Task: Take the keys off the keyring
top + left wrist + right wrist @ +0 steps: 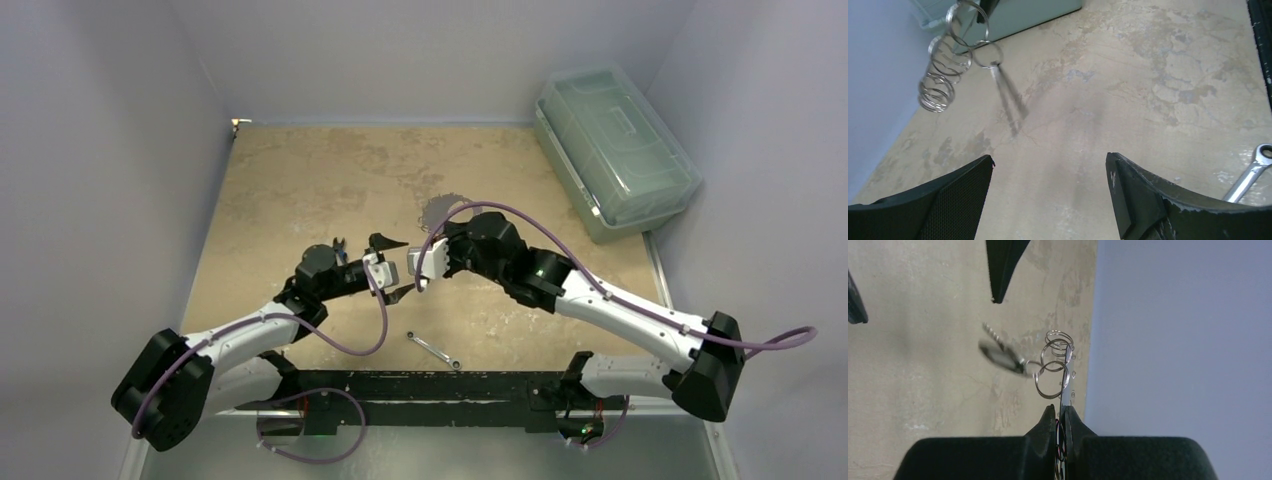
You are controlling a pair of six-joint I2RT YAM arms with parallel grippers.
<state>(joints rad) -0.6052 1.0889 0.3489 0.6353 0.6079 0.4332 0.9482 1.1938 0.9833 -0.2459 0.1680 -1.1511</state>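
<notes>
The keyring (1052, 380) is a chain of silvery split rings, not a white oval. My right gripper (1062, 410) is shut on its near end and holds it above the table. A blurred silvery key (998, 354) dangles from one ring. In the left wrist view the rings (950, 60) hang at the top left, with the blurred key (1008, 95) swinging below them. My left gripper (1049, 165) is open and empty, its tips short of the rings. In the top view the left gripper (393, 268) faces the right gripper (420, 262) closely at mid-table.
A slim silver wrench (433, 350) lies on the table near the front edge; it also shows in the left wrist view (1253, 172). A clear lidded bin (610, 150) stands at the back right. Grey walls enclose the table.
</notes>
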